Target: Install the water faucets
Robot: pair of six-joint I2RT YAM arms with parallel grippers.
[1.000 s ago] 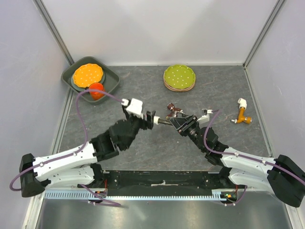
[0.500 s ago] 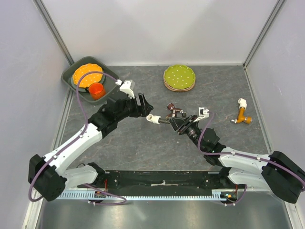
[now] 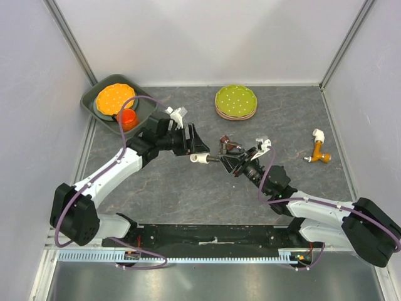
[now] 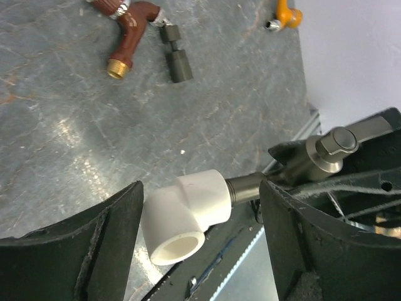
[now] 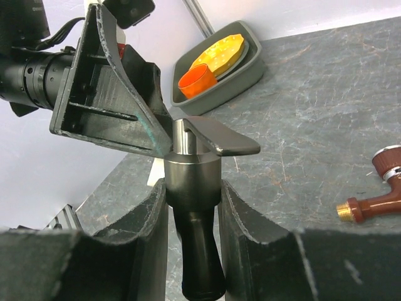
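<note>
My right gripper [image 3: 234, 163] [image 5: 193, 188] is shut on the dark grey tap [image 5: 193, 179] [image 4: 313, 157] and holds it above the table. A white elbow fitting [image 3: 199, 158] [image 4: 185, 219] sits on the tap's threaded end. My left gripper [image 3: 193, 144] [image 4: 199, 207] is open, with its jaws on either side of the elbow and not touching it. A reddish-brown tap [image 3: 227, 145] [image 4: 128, 28] [image 5: 376, 197] lies on the table just behind the held tap.
A small dark fitting [image 4: 176, 55] lies by the reddish-brown tap. An orange and white tap [image 3: 319, 150] lies at the right. Green dotted plates [image 3: 235, 101] stand at the back. A grey tray [image 3: 145, 108] at back left holds an orange plate and orange cup [image 3: 126, 117].
My left gripper has moved lower at the white elbow, still open, its arm stretched out. The elbow stays on the dark grey tap in my right gripper.
</note>
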